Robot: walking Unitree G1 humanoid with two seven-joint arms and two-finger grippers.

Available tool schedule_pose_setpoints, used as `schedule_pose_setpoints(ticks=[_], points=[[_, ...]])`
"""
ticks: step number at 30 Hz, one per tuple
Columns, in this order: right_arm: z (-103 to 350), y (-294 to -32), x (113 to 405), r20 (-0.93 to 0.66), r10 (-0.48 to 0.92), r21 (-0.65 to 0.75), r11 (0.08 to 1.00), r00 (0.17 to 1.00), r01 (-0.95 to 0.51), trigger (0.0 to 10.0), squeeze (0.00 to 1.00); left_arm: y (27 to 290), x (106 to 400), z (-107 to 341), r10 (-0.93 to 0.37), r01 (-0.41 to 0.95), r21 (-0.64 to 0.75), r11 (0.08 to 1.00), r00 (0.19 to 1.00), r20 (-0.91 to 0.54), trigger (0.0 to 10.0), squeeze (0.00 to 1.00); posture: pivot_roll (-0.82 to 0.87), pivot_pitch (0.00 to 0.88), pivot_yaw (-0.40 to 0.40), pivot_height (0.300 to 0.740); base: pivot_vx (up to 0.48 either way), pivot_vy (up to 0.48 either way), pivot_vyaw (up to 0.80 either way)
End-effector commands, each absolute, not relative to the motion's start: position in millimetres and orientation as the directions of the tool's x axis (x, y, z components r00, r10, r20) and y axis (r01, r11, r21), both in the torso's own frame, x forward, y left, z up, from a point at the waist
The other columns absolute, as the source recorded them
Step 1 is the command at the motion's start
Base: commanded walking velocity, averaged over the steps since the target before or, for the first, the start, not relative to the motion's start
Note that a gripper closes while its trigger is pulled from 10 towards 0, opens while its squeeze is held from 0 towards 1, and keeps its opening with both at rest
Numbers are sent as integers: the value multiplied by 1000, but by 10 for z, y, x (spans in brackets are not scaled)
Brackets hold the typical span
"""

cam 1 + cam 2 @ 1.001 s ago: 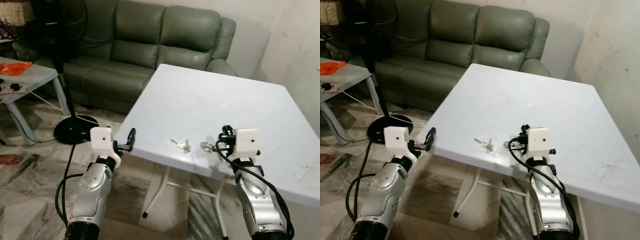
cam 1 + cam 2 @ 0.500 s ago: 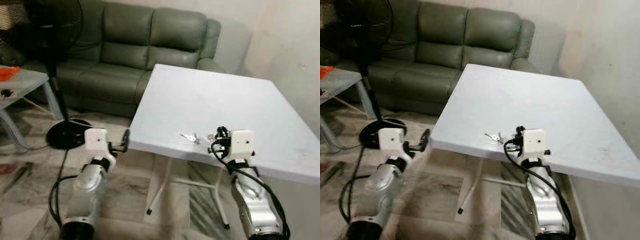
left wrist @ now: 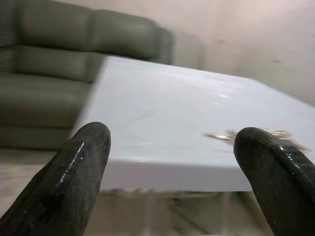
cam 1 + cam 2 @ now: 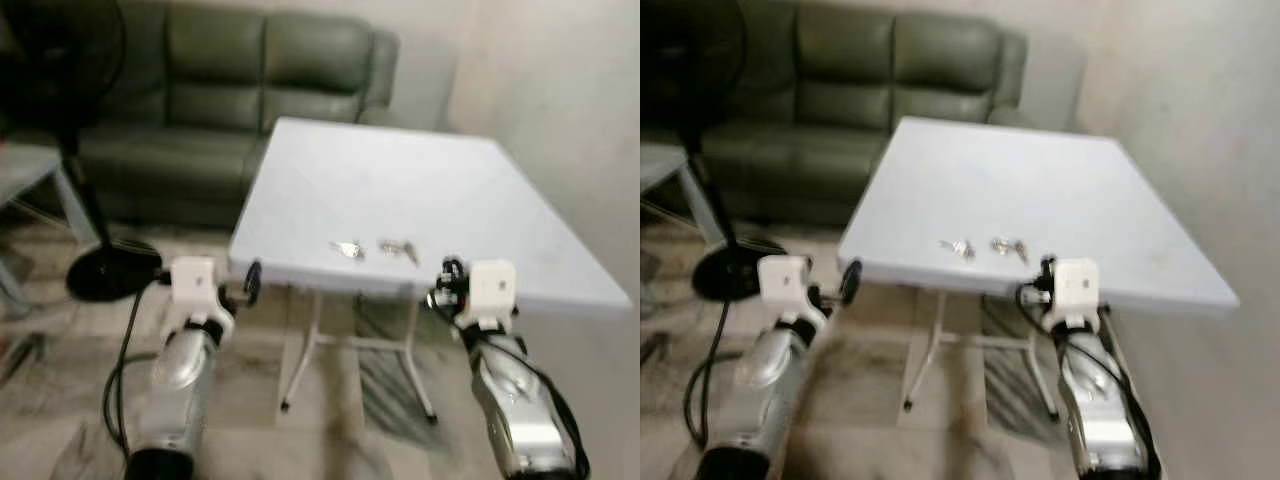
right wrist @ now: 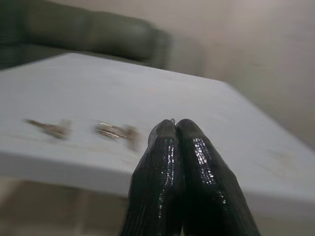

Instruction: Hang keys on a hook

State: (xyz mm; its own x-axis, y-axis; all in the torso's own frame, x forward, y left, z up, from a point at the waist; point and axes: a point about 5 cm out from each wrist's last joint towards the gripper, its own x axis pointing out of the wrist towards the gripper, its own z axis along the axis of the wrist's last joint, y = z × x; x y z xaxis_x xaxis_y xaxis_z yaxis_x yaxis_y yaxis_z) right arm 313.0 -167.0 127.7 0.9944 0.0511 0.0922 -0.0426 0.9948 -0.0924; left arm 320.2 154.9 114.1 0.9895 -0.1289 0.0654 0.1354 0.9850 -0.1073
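While metal keys (image 4: 346,248) lie on smooth white table (image 4: 400,190), left pincer (image 3: 172,167) spread, right pincer (image 5: 176,129) pressed together.

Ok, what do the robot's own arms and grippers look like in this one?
Both arms are silver metal with a white boxy block at the wrist. A black cable loops loosely beside the left arm; another runs along the right arm. The left gripper and the right gripper each have two long, glossy black fingers with rounded tips. No markings are legible; the head views are blurred.
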Motion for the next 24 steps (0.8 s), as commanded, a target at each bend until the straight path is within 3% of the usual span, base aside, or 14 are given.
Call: schedule_pose_setpoints(ticks=[1,6,24], points=[[1305,-1759,3134,92,27,-102,995,995,-18,10000,0,1509,3220,1181,-136,143,-101,985,988,78,10000,0,22,19,-81,740,0,0,-750],[1315,-1762,3126,98,35,-100,995,995,-25,10000,0,1493,3210,1168,-136,143,-101,985,988,75,10000,0,21,18,-84,740,0,0,-735],[1333,-1792,3084,113,36,-107,994,993,-24,10000,0,1489,3191,1131,-133,140,-116,983,989,65,10000,0,15,27,-87,740,0,0,0]])
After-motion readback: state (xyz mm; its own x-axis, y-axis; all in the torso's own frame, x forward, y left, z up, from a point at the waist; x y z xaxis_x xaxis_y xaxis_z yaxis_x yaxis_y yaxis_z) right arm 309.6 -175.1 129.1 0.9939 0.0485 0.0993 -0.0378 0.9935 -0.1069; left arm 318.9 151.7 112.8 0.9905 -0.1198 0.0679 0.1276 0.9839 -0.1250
